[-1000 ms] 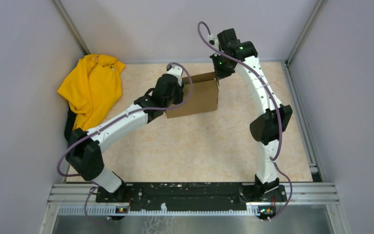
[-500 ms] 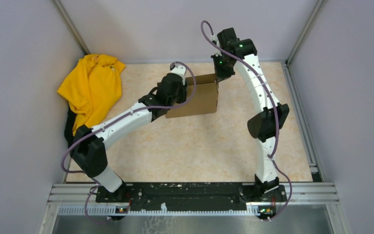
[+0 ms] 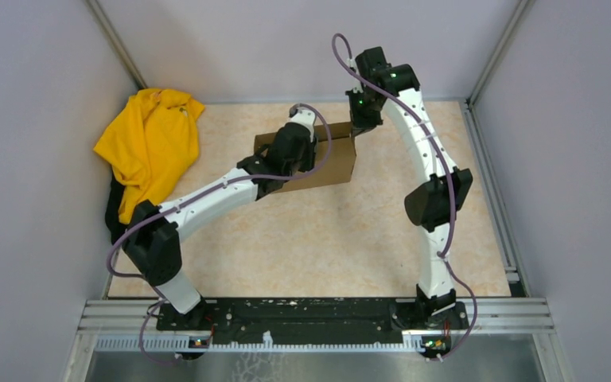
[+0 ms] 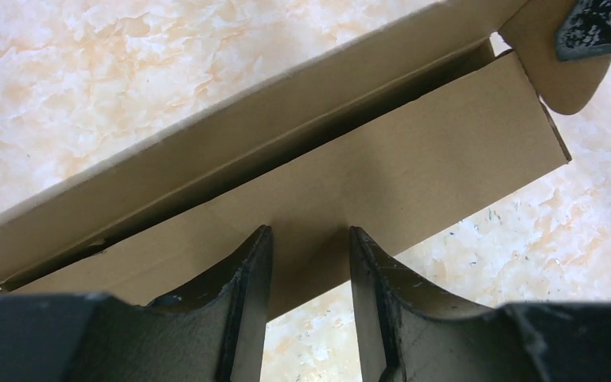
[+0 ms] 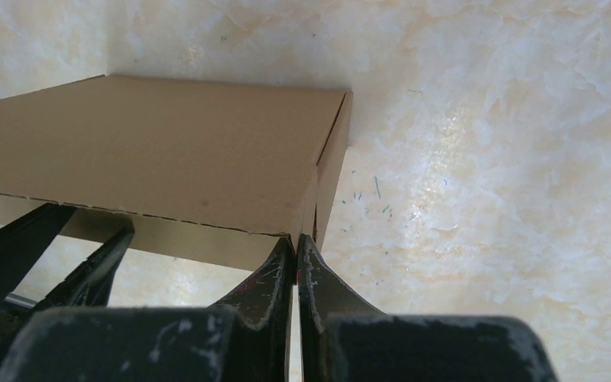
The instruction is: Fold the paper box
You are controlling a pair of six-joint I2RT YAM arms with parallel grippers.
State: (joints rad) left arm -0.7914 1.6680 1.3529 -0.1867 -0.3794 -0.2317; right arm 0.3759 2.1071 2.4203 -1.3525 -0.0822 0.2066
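One paper box (image 3: 338, 163) — right jaws pinch its flap, left jaws spread against it.

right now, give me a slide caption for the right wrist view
Right pincer shut on the corner of a plain brown corrugated cardboard box over a beige marbled tabletop.

Brown paper box (image 3: 332, 162) lies partly folded, lid ajar.

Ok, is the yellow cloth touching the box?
No, the yellow cloth lies in the far left corner of the top view, well apart from the box.
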